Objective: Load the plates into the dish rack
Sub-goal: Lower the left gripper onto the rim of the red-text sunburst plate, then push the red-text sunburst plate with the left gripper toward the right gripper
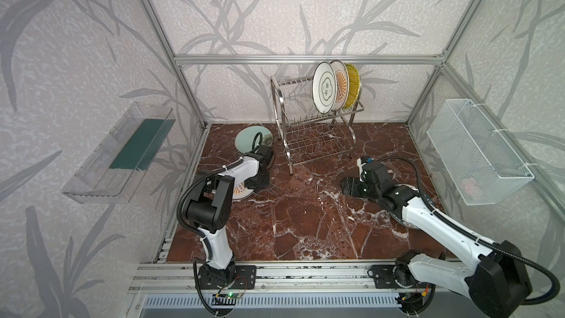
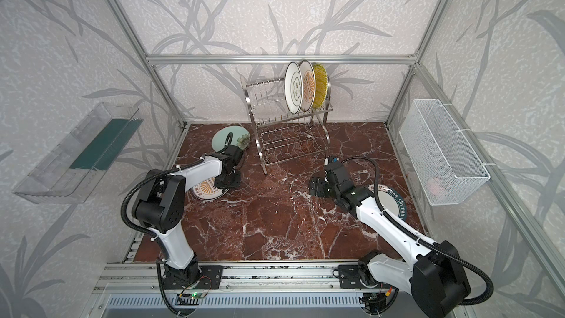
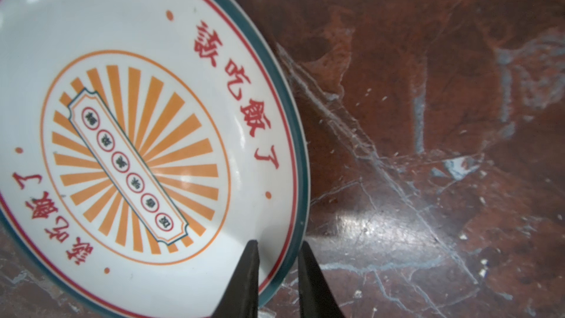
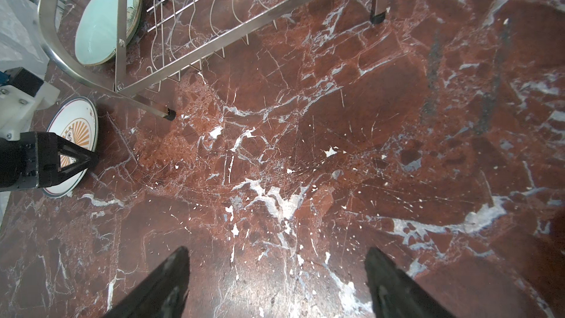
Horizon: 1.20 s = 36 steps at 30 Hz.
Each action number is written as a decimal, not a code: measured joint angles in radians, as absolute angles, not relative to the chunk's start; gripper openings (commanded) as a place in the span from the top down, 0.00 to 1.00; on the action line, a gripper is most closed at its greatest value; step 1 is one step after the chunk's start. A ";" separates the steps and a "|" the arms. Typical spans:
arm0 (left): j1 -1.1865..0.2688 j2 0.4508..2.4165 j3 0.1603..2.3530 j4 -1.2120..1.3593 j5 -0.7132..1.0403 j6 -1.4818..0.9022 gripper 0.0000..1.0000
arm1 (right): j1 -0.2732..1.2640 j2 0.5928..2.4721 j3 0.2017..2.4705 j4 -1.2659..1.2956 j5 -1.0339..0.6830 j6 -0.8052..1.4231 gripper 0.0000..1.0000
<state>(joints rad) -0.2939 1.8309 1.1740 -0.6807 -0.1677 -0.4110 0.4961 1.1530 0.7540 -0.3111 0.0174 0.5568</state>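
Black fingers [image 3: 249, 279] of the left tool [image 3: 279, 244] straddle the teal-edged rim of a round white plate with an orange sunburst [image 3: 137, 148], one inside and one outside, with a narrow gap between them; whether they pinch it I cannot tell. Red characters 該吃飯了 stand twice around that plate; its centre banner is too small to read. It lies on the red-brown marble table [image 1: 305, 224], left of the two-tier shiny steel wire dish rack [image 1: 318, 136]. Six plates show. Three stand upright in the rack's upper tier: a white quatrefoil plate [image 1: 324, 91], a second white sunburst plate [image 1: 341, 87] and a yellow ribbed plate [image 1: 353, 90]. Three are on the table, the others being a pale mint flowered plate [image 1: 244, 143] near the rack's left side and a white plate with a teal rim [image 2: 391, 200] lettered "HAO", partly under the right arm. The right tool [image 4: 275, 282] hangs over bare marble, fingers wide apart, holding nothing.
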 measured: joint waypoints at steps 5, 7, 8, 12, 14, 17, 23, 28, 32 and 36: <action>-0.303 1.831 1.177 -0.679 -0.164 -0.407 0.84 | 0.496 1.152 0.754 -0.311 0.018 0.557 0.12; -0.309 1.831 1.177 -0.680 -0.162 -0.407 0.84 | 0.496 1.151 0.754 -0.311 0.019 0.557 0.12; -0.313 1.831 1.177 -0.680 -0.160 -0.407 0.85 | 0.496 1.150 0.754 -0.311 0.019 0.557 0.12; -0.334 1.831 1.177 -0.680 -0.153 -0.408 0.85 | 0.496 1.150 0.754 -0.312 0.025 0.557 0.12; -0.347 1.831 1.177 -0.680 -0.147 -0.410 0.85 | 0.496 1.150 0.754 -0.312 0.026 0.557 0.12; -0.366 1.831 1.177 -0.682 -0.138 -0.412 0.86 | 0.496 1.148 0.754 -0.313 0.026 0.557 0.12; -0.400 1.831 1.177 -0.682 -0.115 -0.423 0.86 | 0.496 1.140 0.754 -0.318 0.028 0.557 0.12; -0.428 1.831 1.177 -0.681 -0.090 -0.441 0.86 | 0.496 1.130 0.753 -0.319 0.033 0.557 0.12; -0.450 1.826 1.177 -0.680 -0.069 -0.457 0.86 | 0.496 1.121 0.748 -0.320 0.037 0.557 0.12; -0.471 1.808 1.171 -0.679 -0.050 -0.476 0.87 | 0.496 1.113 0.746 -0.322 0.040 0.557 0.12</action>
<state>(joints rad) -0.4713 1.8076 1.1706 -0.6792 -0.0502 -0.4755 0.4961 1.1133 0.7460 -0.3222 0.0402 0.5568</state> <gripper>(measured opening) 0.136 0.883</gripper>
